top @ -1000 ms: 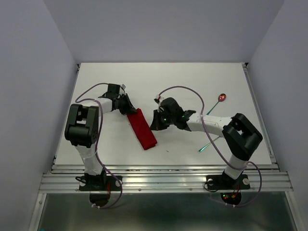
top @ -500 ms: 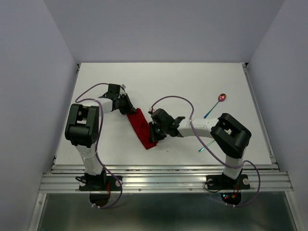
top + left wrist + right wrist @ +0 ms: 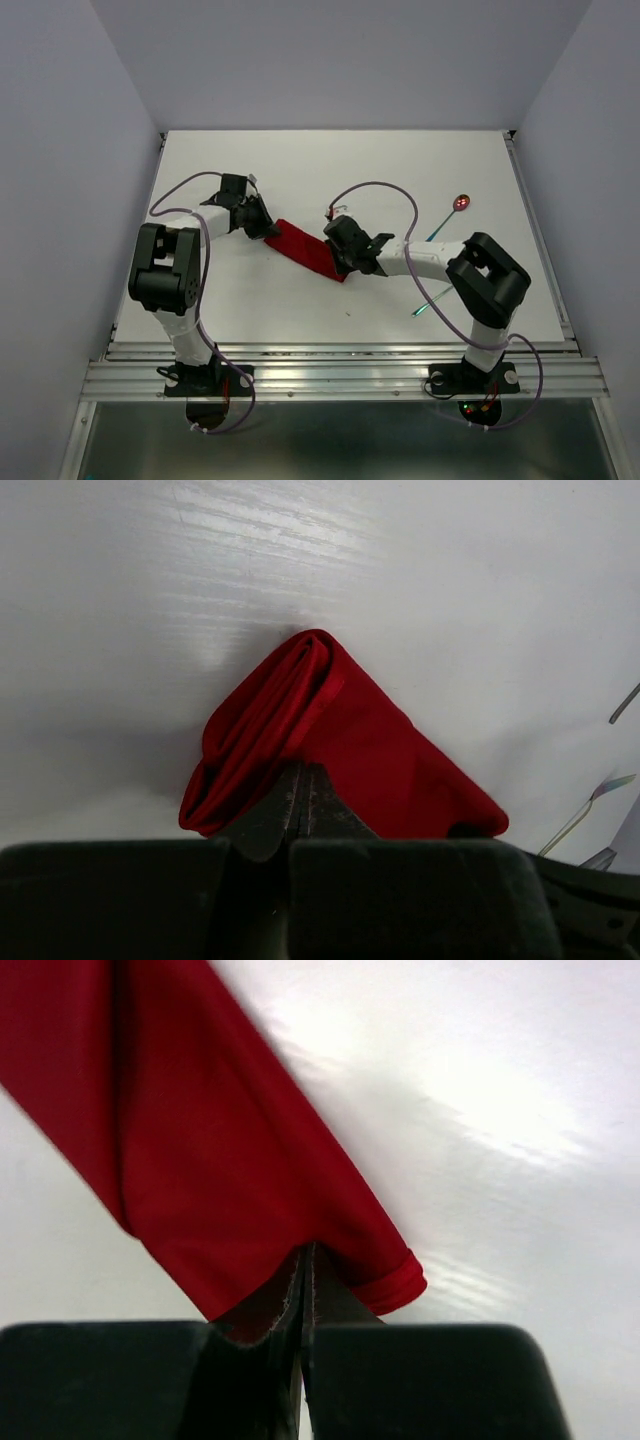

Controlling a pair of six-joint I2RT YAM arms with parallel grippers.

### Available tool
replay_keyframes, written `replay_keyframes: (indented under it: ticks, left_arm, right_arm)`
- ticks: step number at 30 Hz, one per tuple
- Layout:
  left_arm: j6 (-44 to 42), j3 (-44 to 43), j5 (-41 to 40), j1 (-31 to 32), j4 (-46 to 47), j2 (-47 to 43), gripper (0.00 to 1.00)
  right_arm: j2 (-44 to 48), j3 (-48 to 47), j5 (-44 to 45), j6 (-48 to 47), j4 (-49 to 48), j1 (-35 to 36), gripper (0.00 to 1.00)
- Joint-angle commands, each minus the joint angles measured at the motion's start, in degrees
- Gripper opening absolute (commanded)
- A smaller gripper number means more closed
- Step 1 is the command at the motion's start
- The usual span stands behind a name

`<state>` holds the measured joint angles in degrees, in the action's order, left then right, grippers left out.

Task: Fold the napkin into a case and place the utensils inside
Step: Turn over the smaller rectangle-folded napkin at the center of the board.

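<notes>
Two grippers pinch one folded bright red cloth napkin [image 3: 303,247]. The left gripper [image 3: 264,224] is clamped on its far-left end and the right gripper [image 3: 341,264] on its near-right end. The strip slants across the middle of the white table [image 3: 400,160]. The red-bowled spoon [image 3: 447,220] and the teal-handled fork [image 3: 428,303] lie well apart to the right.

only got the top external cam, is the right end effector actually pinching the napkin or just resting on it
Observer: Pinching. The right wrist view shows the right end effector shut on the napkin, right beside its hemmed corner.
Operator: and the left one
Observer: The left end effector is shut on the opposite end.
Operator: fold tidy there
Observer: No. The left wrist view shows the layers on one side bulging loosely.
</notes>
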<state>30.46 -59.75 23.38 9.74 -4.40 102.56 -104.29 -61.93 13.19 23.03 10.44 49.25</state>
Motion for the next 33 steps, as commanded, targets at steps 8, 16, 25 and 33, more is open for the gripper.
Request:
replay_keyframes:
  ticks: [8,16,25,33]
  left_arm:
    - [-0.93,-0.9,-0.79,0.02,-1.92,-6.58,0.0]
    - [-2.77,-4.15,-4.12,0.11,-5.35,-11.33,0.0]
    - [-4.88,-4.68,-6.24,0.81,-9.48,-17.83,0.0]
    - [-5.41,-3.89,-5.89,3.44,-11.06,-20.65,0.0]
  right_arm:
    - [2.33,-5.74,7.29,-5.8,3.89,-3.98,0.46]
    - [14.63,-1.27,7.2,-0.36,3.8,-15.14,0.8]
    - [17.81,4.01,-0.88,2.28,4.94,-35.09,0.87]
    - [10.35,5.33,-7.39,6.42,6.09,-46.44,0.88]
